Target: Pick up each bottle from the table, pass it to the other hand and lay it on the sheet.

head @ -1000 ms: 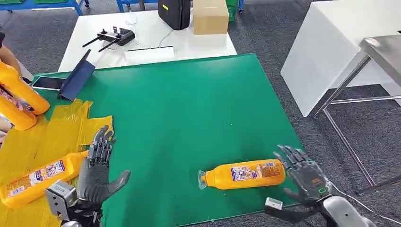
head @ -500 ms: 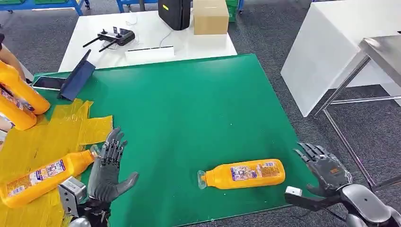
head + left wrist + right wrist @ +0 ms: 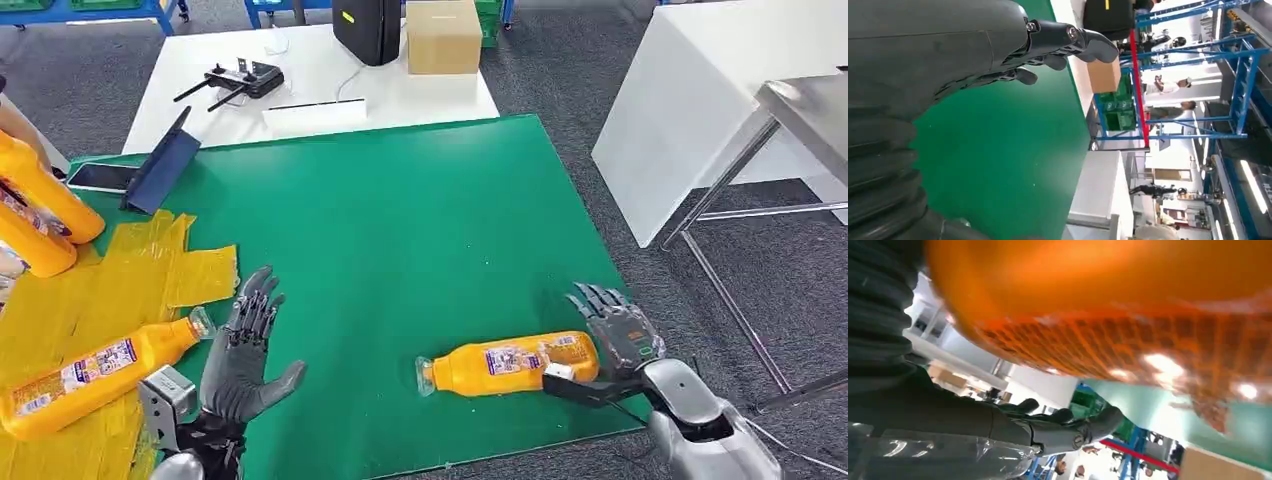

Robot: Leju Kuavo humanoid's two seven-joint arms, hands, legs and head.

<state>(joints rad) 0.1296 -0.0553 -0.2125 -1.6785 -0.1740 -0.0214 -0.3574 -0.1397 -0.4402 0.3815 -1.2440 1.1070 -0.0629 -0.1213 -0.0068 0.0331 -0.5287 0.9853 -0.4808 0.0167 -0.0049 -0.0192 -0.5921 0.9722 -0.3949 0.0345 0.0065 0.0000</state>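
Orange and lying on its side near the tabletop's front edge, the bottle (image 3: 512, 364) is pointing its cap toward the left edge. I am seeing my right hand (image 3: 612, 345) sitting at the bottle's base end, its thumb reaching under the base and its fingers (image 3: 598, 304) standing spread above; I cannot tell whether it is actually gripping. In the right wrist view the bottle's orange body (image 3: 1108, 300) is looming very close and blurred. My left hand (image 3: 243, 352) is hovering open over the green tabletop (image 3: 380, 230), fingers apart and holding nothing, just beside the yellow sheet (image 3: 90, 300) at the left edge. One bottle on the sheet (image 3: 95, 370) is lying flat near the front left corner. Two more orange bottles (image 3: 35, 215) are standing upright at the sheet's far left side.
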